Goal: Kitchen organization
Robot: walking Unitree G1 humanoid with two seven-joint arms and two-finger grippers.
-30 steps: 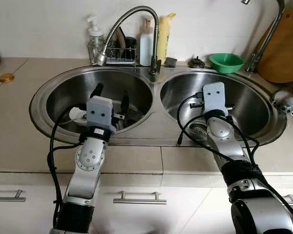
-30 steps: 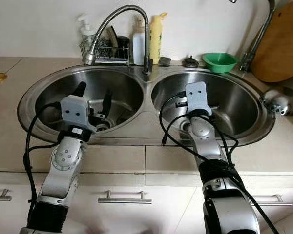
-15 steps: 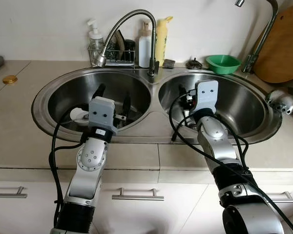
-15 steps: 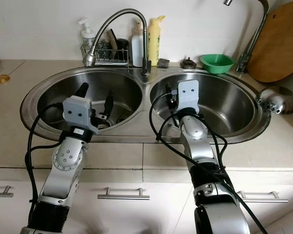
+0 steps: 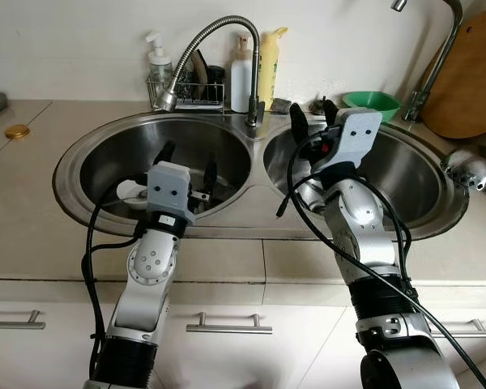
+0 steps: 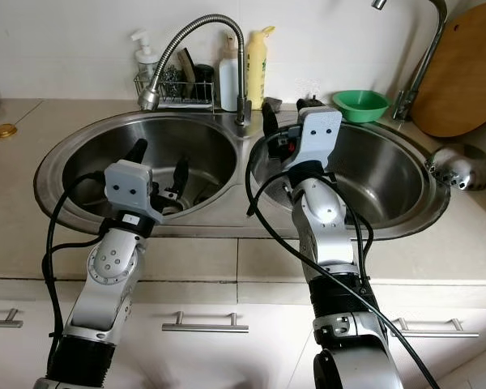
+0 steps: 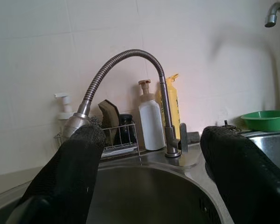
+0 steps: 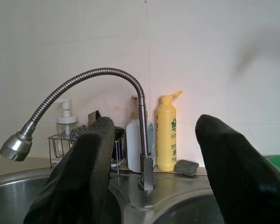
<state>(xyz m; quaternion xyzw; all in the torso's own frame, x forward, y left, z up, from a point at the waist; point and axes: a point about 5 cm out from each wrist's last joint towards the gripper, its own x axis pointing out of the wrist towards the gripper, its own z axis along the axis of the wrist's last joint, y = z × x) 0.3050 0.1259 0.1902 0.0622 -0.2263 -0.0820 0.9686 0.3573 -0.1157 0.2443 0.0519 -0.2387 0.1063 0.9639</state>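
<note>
We face a double sink (image 5: pixel 73 166) set in the counter, its tap (image 5: pixel 219 32) arched over the left bowl, likely so it swings to either side. In that left bowl lies something white (image 5: pixel 128 189); we cannot tell what it is. Our left gripper (image 5: pixel 186 162) hovers above this bowl, jaws wide and holding nothing. Our right gripper (image 5: pixel 312 121) is raised above the right bowl's near rim, jaws also wide and empty, facing the tap. Behind the tap, a wire rack (image 5: pixel 186 91) keeps a soap pump (image 5: pixel 158 55) and scrubbers within reach; a white bottle (image 5: pixel 242 73) and yellow bottle (image 5: pixel 270 61) stand beside it. A green bowl (image 5: pixel 371 102) rests further right.
</note>
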